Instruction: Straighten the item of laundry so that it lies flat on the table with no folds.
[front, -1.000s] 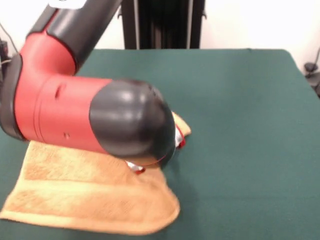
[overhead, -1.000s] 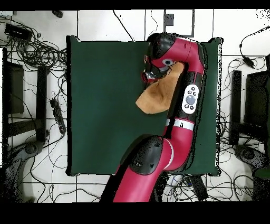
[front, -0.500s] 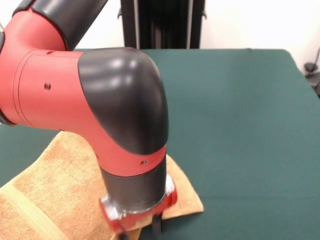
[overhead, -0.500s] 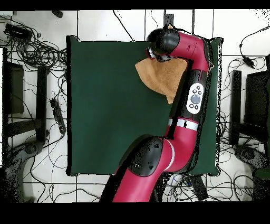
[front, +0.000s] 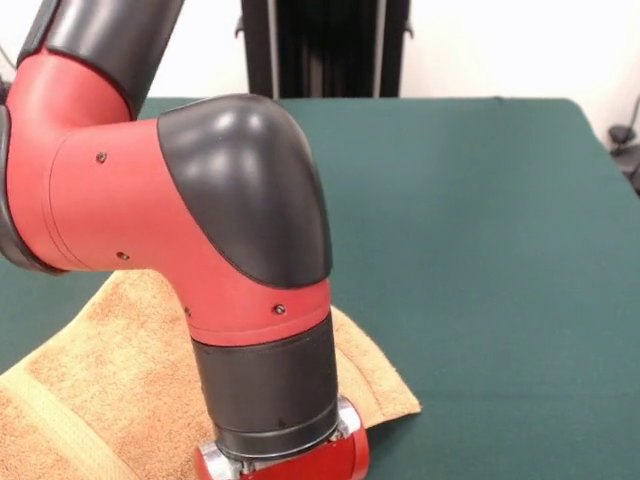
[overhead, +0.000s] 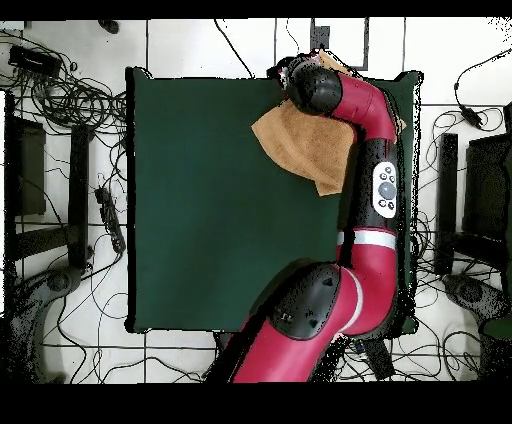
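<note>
The item of laundry (front: 100, 370), an orange-tan towel, lies at the near left of the table (front: 480, 250), with one corner (front: 400, 402) pointing right. A paler band crosses it at the lower left. My arm's thick red and black wrist stands over the towel and runs off the picture's bottom edge, hiding the gripper there. In the overhead view the towel (overhead: 305, 150) sits near the table's (overhead: 200, 200) top edge, partly under the arm. The gripper (overhead: 284, 72) barely shows beneath the arm's end at that edge, and I cannot see its state.
The arm covers much of the towel in both views. Green cloth stretches away to the right in the front view. Cables and stands lie on the floor around the table (overhead: 60, 100).
The arm's end has moved further toward the table's edge, dropping out of the front view's bottom. The towel has shifted slightly with it and its corner now reaches further right.
</note>
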